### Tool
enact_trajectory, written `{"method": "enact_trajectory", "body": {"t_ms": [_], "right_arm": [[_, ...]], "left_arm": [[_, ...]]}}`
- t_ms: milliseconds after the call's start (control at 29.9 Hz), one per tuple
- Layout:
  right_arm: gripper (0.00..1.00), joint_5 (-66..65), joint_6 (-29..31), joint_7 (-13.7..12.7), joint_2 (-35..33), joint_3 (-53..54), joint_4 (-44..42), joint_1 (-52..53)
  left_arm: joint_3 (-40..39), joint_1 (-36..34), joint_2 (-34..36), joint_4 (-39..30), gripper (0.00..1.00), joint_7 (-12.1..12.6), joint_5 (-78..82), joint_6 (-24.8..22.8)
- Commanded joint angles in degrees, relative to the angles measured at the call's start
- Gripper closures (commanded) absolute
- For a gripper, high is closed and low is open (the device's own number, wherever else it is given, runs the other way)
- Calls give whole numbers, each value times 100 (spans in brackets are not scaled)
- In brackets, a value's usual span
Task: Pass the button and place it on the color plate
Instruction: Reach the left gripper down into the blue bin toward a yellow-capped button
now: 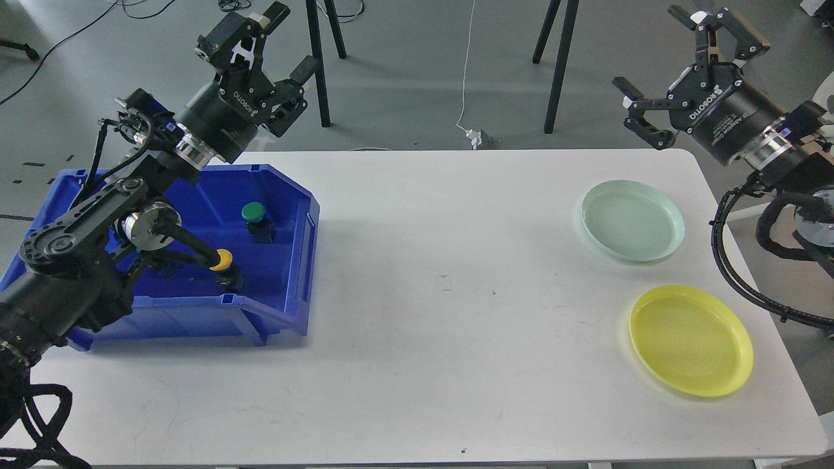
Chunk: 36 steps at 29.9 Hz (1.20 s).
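Two push buttons on black bases lie in the blue bin [296, 260] at the left: one with a green cap [253, 212] further back, one with a yellow cap [223, 260] nearer the front, partly behind my left arm. My left gripper [285, 40] is raised above the bin's far edge, open and empty. At the right of the table sit a pale green plate [632, 220] and, nearer me, a yellow plate [690, 340], both empty. High beyond the table's far right corner, my right gripper [661, 68] is open and empty.
The white table [443, 293] stretches between the bin and the plates. Black stand legs [318, 62] and a white cable with a plug [474, 135] are on the floor behind the table.
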Motion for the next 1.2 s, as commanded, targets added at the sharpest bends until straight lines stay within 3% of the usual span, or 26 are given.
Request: {"method": "enact_trajectory", "body": {"t_ms": [0,201,368,468,602,702,869,1036,1170], "right_arm": [[1,0,-1,1,2,97,-13,-27],[1,18,-1,1,-7,150,14,-133],[1,18,-1,10,2,256,14,-308],[1,26,-1,10,2,273,22,-379],[1,105,-1,62,2,588,40,-510],[1,325,-1,71,2,756,14,-581],[1,360,-1,71,10,748,-13,-634],[1,360,-1,71,116,756,-30,-783],[1,360,-1,71,160,748,-109,-862]], "left_arm": [[-251,10,13,-224,14,0,-100,0],[-779,36,-180,-199,14,0,-713,0],[-736,2,-566,-146,14,0,-1102,0],[-718,-165,-559,-759,14,0,-1058,0],[-403,-376,220,-1997,14,0,-655,0],[491,-875,1082,-2649,14,0,-584,0],[2837,-2386,2287,-2783,14,0,-103,409],[4780,-3617,2886,-2783,14,0,1347,831],[6188,-4234,2878,-2686,14,0,2157,1243]]}}
